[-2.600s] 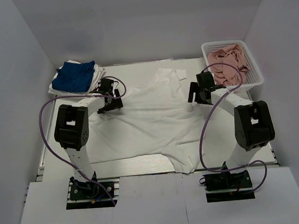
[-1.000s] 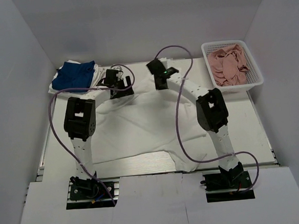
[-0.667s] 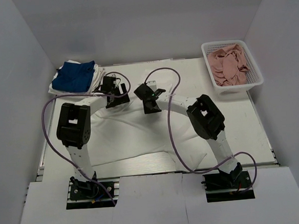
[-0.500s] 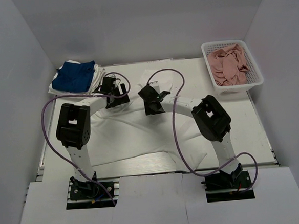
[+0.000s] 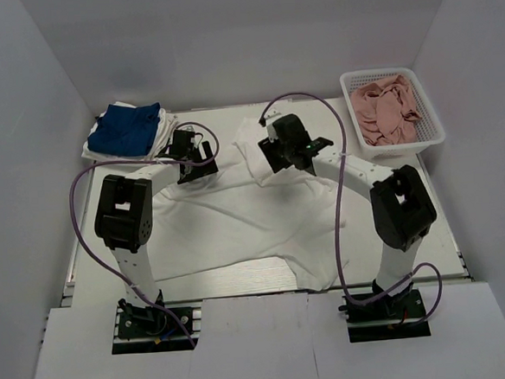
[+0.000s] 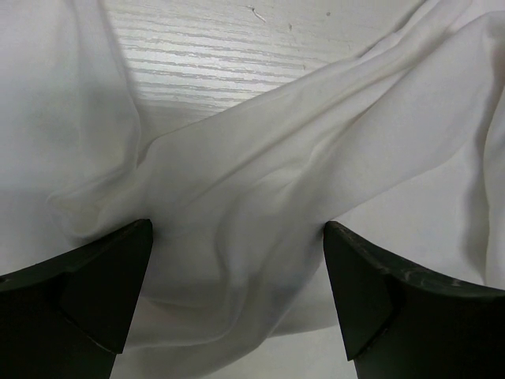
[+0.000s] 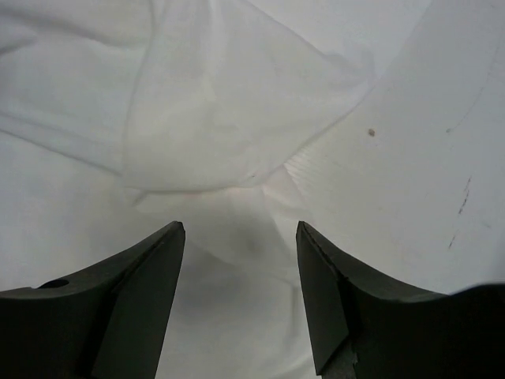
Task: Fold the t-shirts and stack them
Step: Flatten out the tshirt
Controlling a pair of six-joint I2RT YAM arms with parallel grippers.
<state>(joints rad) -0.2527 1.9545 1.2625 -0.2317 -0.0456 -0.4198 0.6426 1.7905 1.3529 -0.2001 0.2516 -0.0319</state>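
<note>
1. The white shirt [image 5: 237, 217] lies spread out on the table [image 5: 241, 280], between my two arms. It is wrinkled, and its near corner droops toward the table's front edge.
2. The blue shirt [image 5: 127, 129] sits folded in the far left corner, on top of another white one [image 5: 168, 126].
3. My left gripper [image 6: 237, 233] is wide open and holds nothing. It sits low over a soft ridge of cloth at the shirt's far left side.
4. My right gripper [image 7: 240, 227] has its jaws apart too, with nothing pinched. Under it is a flap of shirt folded over itself, near the far middle.
5. I think the next job is to grab the far edge on both sides and make a fold.
6. To do it well, I would put one ridge of cloth between each pair of fingers and then squeeze. I would lift both sides together and keep the cloth tight between them, so it lands flat.
7. The shirt is thin, soft and floppy, so it bunches up and slides easily.
8. The table is hard and white with fine lines, and my fingers are dark, hard wedges.
9. The basket [image 5: 431, 134] of pink cloth [image 5: 385, 106] is far off on the right, so I leave it alone.
</note>
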